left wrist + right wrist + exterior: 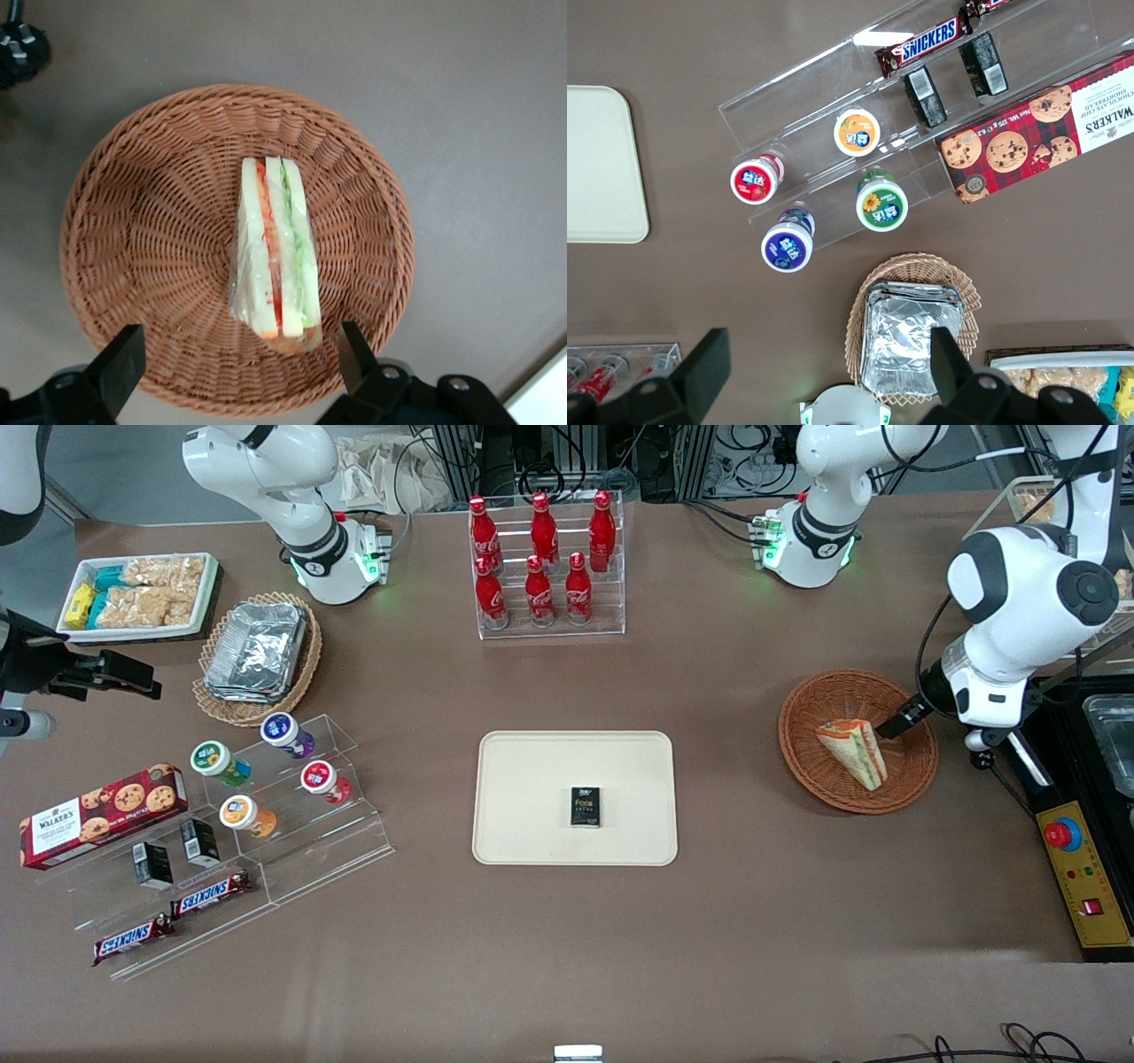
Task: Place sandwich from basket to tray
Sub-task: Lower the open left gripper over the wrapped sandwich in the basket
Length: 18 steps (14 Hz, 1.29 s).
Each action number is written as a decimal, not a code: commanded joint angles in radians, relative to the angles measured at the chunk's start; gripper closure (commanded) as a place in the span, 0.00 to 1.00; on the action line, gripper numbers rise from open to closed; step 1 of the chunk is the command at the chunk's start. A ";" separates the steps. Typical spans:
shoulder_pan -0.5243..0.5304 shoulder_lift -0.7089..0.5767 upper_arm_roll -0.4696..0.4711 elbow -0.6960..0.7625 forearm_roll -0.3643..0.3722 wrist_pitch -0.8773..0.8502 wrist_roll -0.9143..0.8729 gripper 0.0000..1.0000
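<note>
The sandwich (852,751) lay in the round wicker basket (819,779) at the right of the front frame, wedge on its side, wrapped in clear film, its filling layers showing. Going left to right there: a shelf of snacks and yoghurt cups filled the lower left, a rack of red bottles (540,562) stood at upper centre, the cream tray (523,797) sat at centre with a small black box (585,807) resting on it, then came the basket, well apart from the tray. The gripper (241,365) hung above the basket with its fingers (120,370) spread wide, holding nothing, one on either side of the sandwich's near end. The likely trouble was in the grasp: the film looked slippery and the bread soft, so a pinch near the tip could squash it or let it slide free on the way over. A finger lowered too far could catch the weave and drag the light basket. On the tray, the black box took up part of the middle, so a careless drop could land the sandwich on it.
</note>
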 commanded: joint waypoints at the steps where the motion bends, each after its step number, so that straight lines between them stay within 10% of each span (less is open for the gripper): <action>1: -0.004 0.037 -0.006 -0.043 -0.010 0.099 -0.039 0.03; 14: -0.032 0.124 -0.012 -0.169 -0.007 0.288 -0.058 0.03; 15: -0.032 0.141 -0.012 -0.166 -0.007 0.303 -0.058 0.09; 18: -0.030 0.185 -0.012 -0.160 -0.007 0.358 -0.056 0.76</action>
